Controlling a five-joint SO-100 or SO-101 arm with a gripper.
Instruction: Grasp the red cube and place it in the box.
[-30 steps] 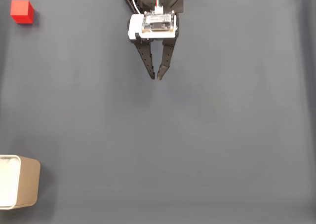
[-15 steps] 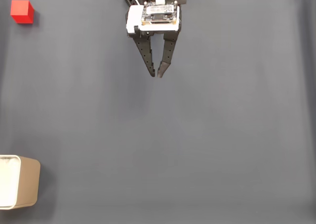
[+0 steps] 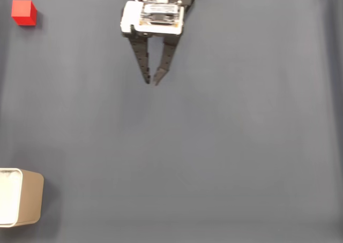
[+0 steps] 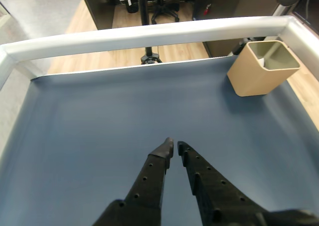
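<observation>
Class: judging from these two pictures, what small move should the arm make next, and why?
Probably swing the gripper toward the red cube, at the fixed view's top left. The gripper holds nothing, its fingertips nearly together, and the cube sits far from the box.

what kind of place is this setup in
Probably an office or lab room with a tabletop robot workspace: a dark blue mat framed by a white rail, with wood flooring and an office chair base beyond it.

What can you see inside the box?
In the wrist view the box shows bare pale inner walls and no cube; its near wall hides the bottom. The red cube sits on the mat, far from it.
</observation>
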